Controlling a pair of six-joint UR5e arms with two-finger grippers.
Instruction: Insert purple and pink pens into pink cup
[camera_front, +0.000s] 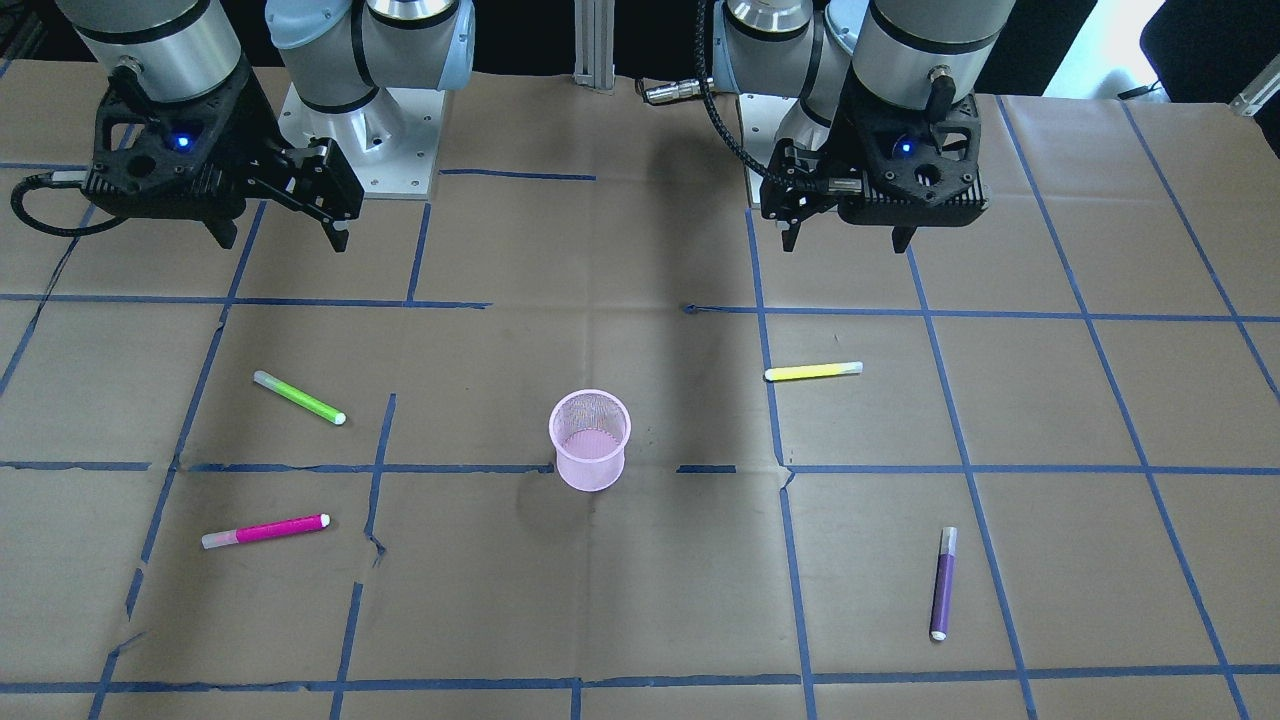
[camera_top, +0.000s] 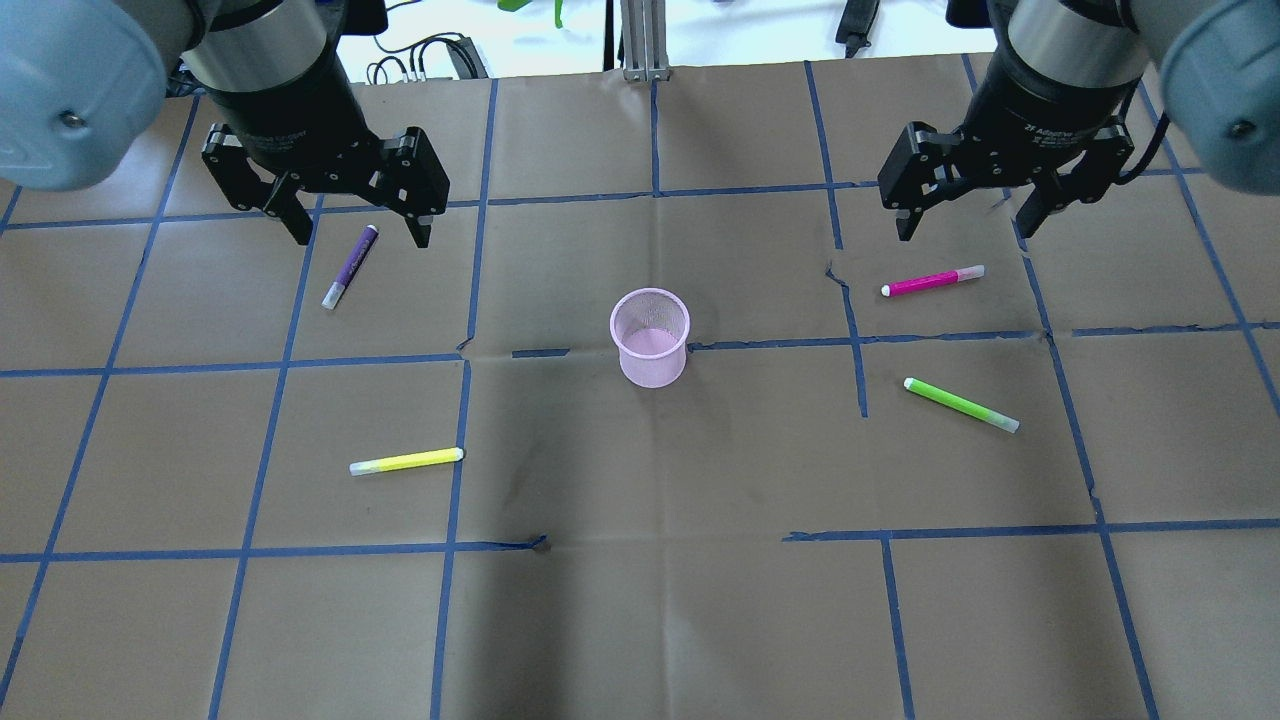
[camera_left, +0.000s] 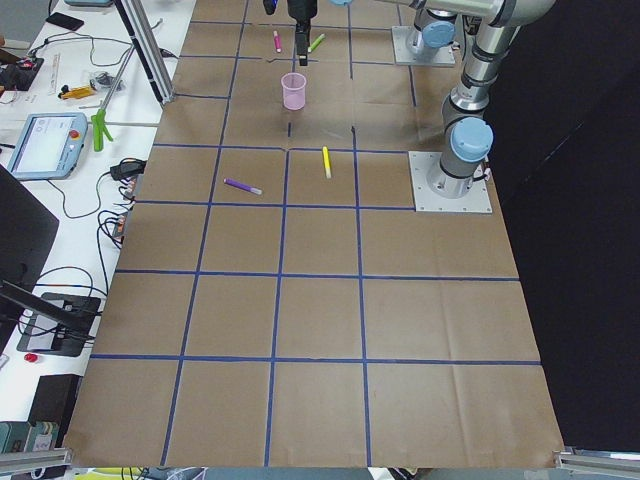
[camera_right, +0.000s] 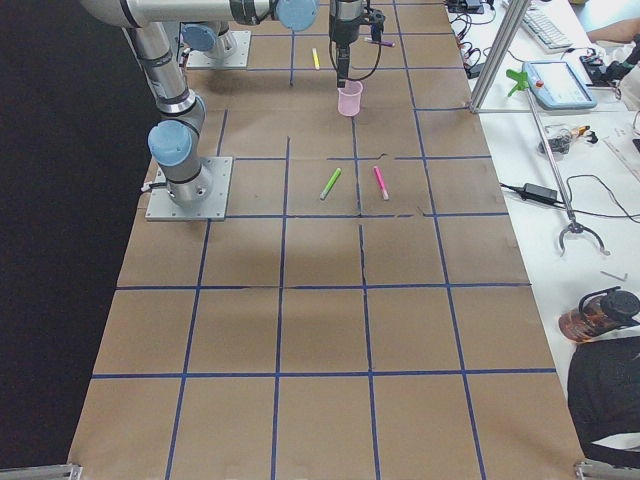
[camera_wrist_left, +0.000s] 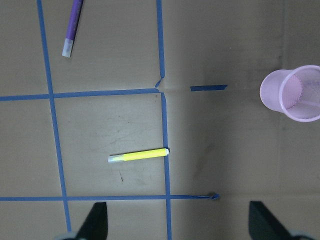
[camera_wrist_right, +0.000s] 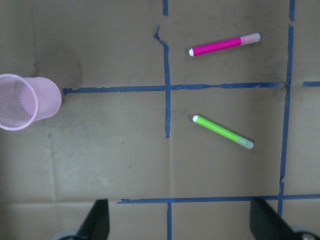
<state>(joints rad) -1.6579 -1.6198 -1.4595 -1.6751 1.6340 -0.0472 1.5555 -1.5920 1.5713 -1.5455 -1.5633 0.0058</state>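
The left fingers (camera_top: 418, 215) stand spread wide with nothing between them, hanging in the air above the desk (camera_top: 640, 620); the right fingers (camera_top: 908, 195) are spread just as wide and hold nothing either, also up off the brown paper.

From the left wrist's own view the two dark fingertips sit at the bottom corners; ahead of them lies the yellow pen (camera_wrist_left: 139, 155), flat, touching a line of blue tape (camera_wrist_left: 164, 125); further out, the purple pen (camera_wrist_left: 73, 25) lies flat at the top of that view, and the pink cup (camera_wrist_left: 295, 93) is off at its right edge.

From the right wrist's view the green pen (camera_wrist_right: 223, 132) lies nearest, slanted; beyond it is the pink pen (camera_wrist_right: 224, 45), flat on the paper; the cup is at that view's left edge.

Standing back: the pink cup is upright in the middle of the desk, mouth up, on a tape line; the purple pen lies on the robot's left side, the pink pen on its right, both on the half away from the robot, both well apart from the cup and outside it.
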